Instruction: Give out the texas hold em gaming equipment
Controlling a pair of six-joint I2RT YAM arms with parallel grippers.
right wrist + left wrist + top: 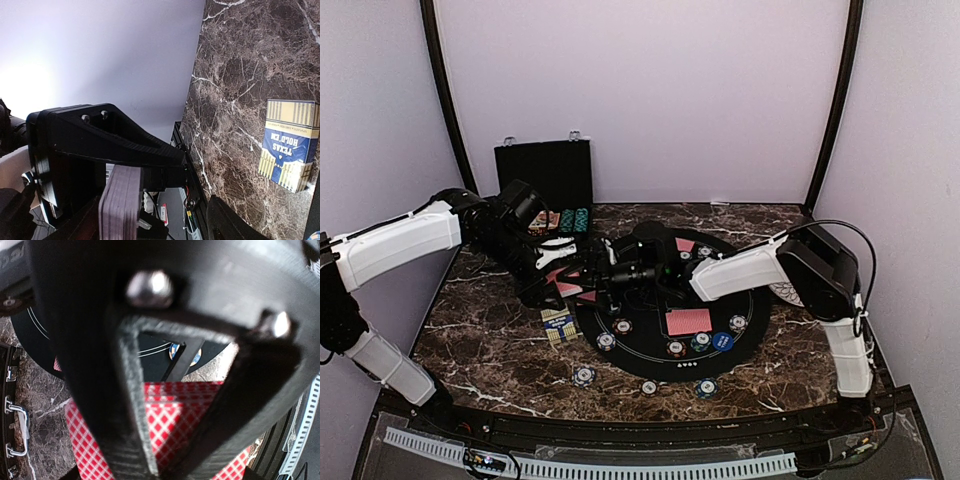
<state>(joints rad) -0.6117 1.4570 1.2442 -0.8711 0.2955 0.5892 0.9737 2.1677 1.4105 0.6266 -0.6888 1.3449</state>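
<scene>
My left gripper (560,272) is shut on a deck of red-backed playing cards (172,415) over the left rim of the round black mat (650,352). In the right wrist view the deck's edge (120,200) stands between the spread fingers of my right gripper (155,212), which is open; one finger (232,222) is well clear of the cards. From above, the right gripper (607,275) meets the left one tip to tip. Red-backed cards (688,321) lie on the mat. Striped poker chips (606,341) and a blue marker disc (722,341) sit along its near rim.
A blue and cream card box (558,325) lies on the marble left of the mat and also shows in the right wrist view as the box (290,145). A black hinged case (545,175) stands open at the back left. A white patterned plate (786,293) peeks out behind the right arm.
</scene>
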